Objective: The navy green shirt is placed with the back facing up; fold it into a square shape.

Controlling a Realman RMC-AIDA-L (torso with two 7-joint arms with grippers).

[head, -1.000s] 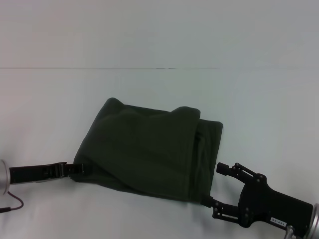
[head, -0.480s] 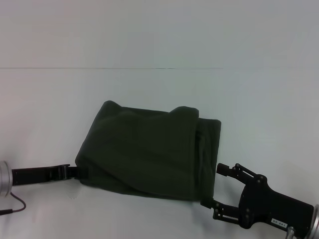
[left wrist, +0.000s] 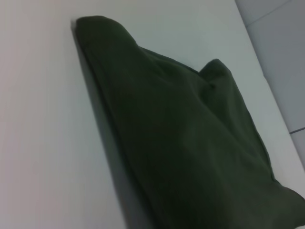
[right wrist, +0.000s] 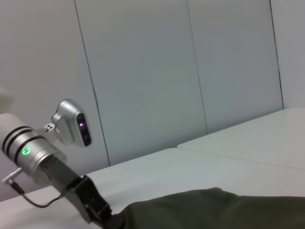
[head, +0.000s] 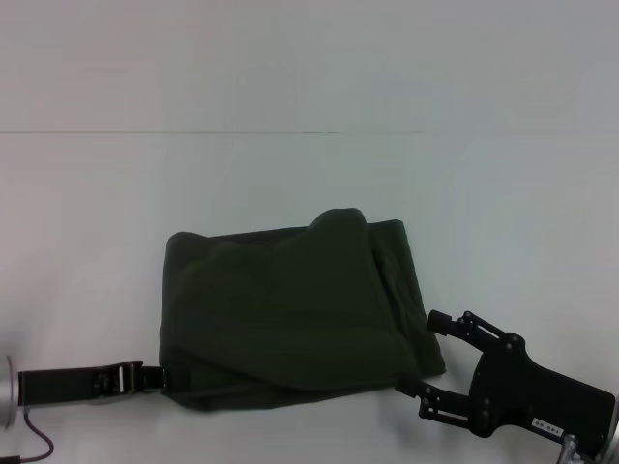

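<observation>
**Shirt folded on the table**

Nearest us, our right gripper [head: 418,356] stood spread apart at the navy green shirt's [head: 290,309] near right corner. Our left gripper [head: 166,377] pinched the near left corner. The shirt lay folded mid-table [head: 290,174].

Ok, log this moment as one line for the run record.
stage: shirt folded, being squared | navy green shirt: folded bundle flat on white table | left pincer: at near-left corner | right pincer: open, at near-right corner
</observation>
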